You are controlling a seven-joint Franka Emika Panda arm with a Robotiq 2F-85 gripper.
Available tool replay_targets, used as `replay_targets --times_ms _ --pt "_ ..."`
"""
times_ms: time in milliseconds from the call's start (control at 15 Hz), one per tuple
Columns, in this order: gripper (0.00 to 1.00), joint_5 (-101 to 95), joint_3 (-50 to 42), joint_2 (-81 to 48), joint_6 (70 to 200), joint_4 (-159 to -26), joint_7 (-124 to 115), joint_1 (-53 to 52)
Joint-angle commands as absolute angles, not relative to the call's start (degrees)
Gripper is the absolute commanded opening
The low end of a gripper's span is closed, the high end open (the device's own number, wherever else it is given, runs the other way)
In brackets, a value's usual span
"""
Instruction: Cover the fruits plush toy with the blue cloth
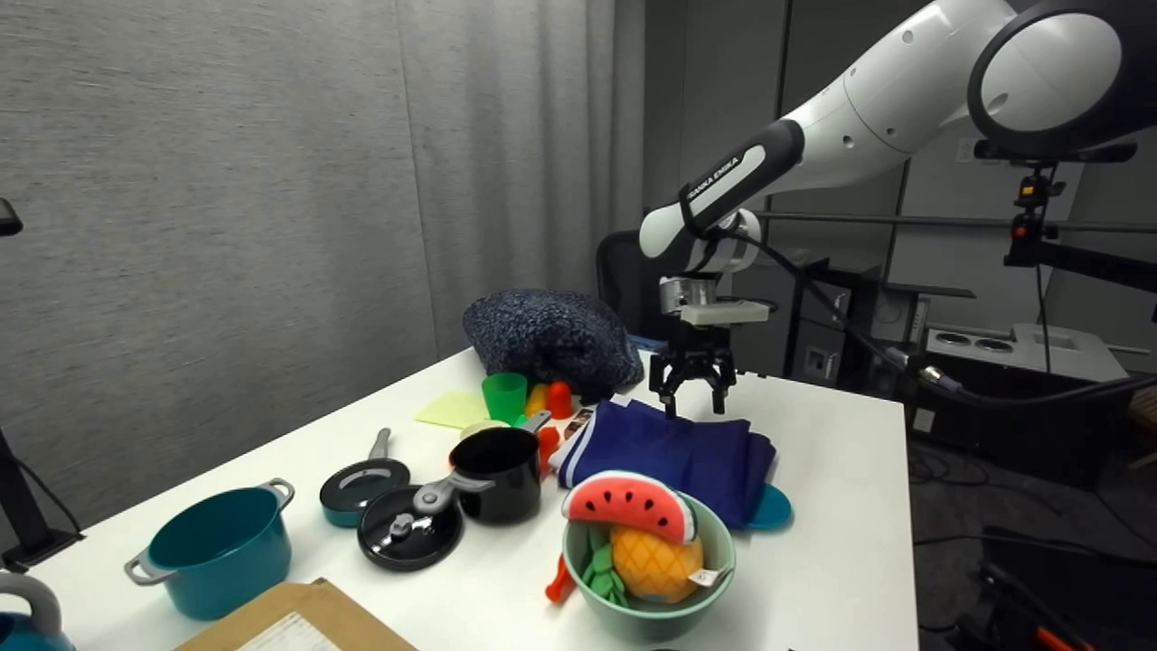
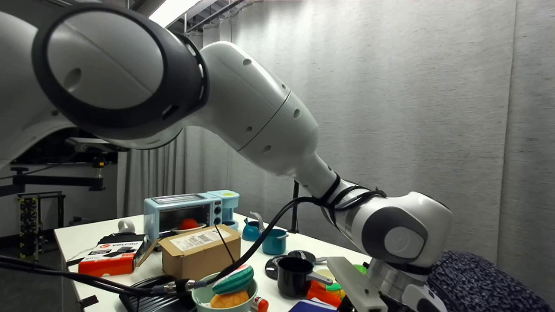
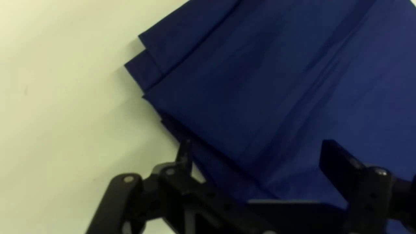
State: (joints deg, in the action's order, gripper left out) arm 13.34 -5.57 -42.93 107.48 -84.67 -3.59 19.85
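Observation:
The blue cloth lies folded and rumpled on the table behind the pale green bowl; only a corner of it shows in an exterior view. It fills much of the wrist view, with layered edges at the left. The bowl holds the fruit plush toys: a watermelon slice on top of a pineapple. Both also show in the bowl in an exterior view, the watermelon and the pineapple. My gripper is open and empty above the cloth's far edge; its spread fingers straddle that edge.
A black pot, lids and a teal pot stand beside the cloth. A navy bumpy mound sits behind. A teal flat piece pokes out under the cloth. A cardboard box and toaster oven stand beyond the bowl.

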Motion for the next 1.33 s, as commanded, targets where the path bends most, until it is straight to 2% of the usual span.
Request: replay_targets --times_ms 0,800,1267 --pt "1.00 13.25 -5.76 -43.66 108.11 -84.17 -3.30 17.74" --pt "1.00 4.90 -7.60 -46.26 114.30 -83.25 -5.69 12.11" --pt "1.00 3.41 -9.49 -46.91 115.27 -82.43 -6.34 13.21"
